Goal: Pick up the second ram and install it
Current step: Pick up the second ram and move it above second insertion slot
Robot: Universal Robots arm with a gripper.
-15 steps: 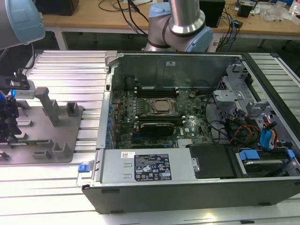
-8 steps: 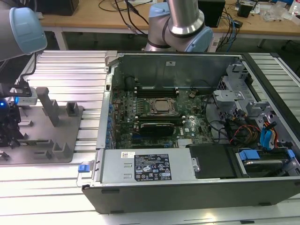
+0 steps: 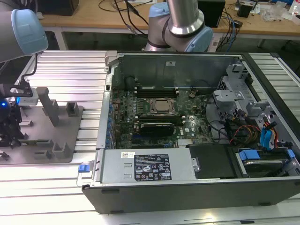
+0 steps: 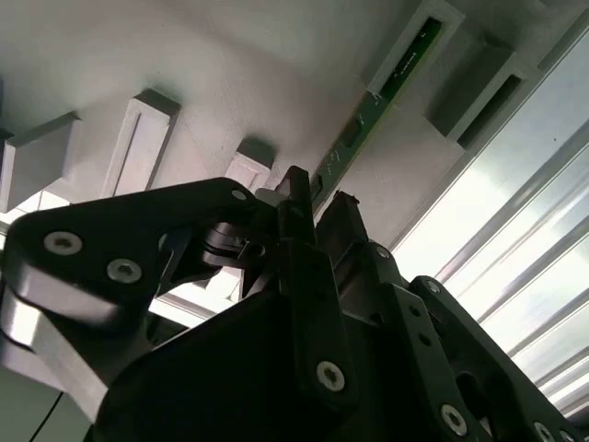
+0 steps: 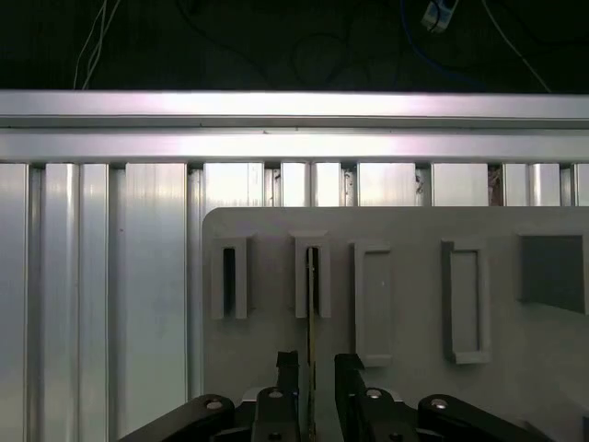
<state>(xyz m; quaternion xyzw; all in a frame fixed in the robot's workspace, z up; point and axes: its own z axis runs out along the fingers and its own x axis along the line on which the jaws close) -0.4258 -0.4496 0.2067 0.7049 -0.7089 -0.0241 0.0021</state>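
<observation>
Both fingers (image 5: 288, 368) of the pincer (image 5: 316, 364) stand apart, straddling the second ram (image 4: 363, 120) in its grey tray (image 5: 405, 387).

No print can be made out anywhere. In the exterior view a black label (image 3: 152, 169) with white marks and a small white sticker (image 3: 127, 154) sit on the grey power supply (image 3: 115, 171) inside the open computer case (image 3: 187, 199), their lettering too small to tell.
</observation>
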